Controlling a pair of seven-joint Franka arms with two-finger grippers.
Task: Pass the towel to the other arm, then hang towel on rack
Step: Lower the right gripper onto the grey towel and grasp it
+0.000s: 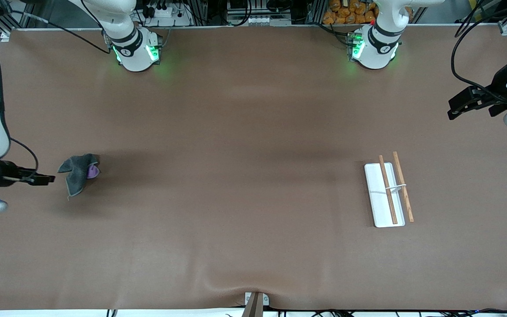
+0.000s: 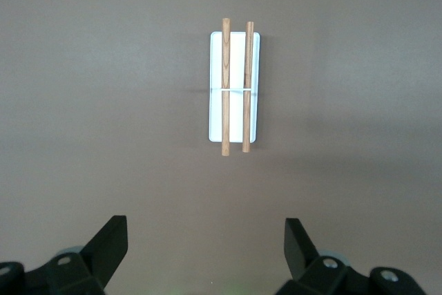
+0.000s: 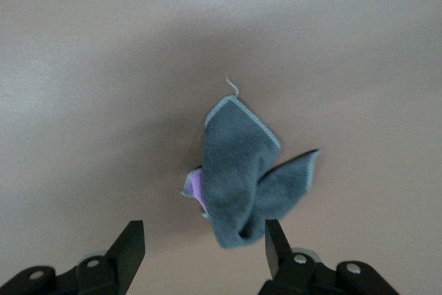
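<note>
A crumpled grey towel (image 1: 78, 171) with a purple patch lies on the brown table near the right arm's end. It also shows in the right wrist view (image 3: 242, 177). My right gripper (image 1: 45, 179) is open and empty, just beside the towel, its fingers (image 3: 131, 246) apart with the towel's end near one of them. The rack (image 1: 387, 189), a white base with two wooden rods, lies near the left arm's end; it also shows in the left wrist view (image 2: 235, 88). My left gripper (image 1: 453, 112) is open and empty, up over the table's end, well apart from the rack.
The two arm bases (image 1: 137, 50) (image 1: 374, 48) stand along the table's edge farthest from the front camera. Cables and orange items lie past that edge. A small metal mount (image 1: 255, 301) sits at the edge nearest the camera.
</note>
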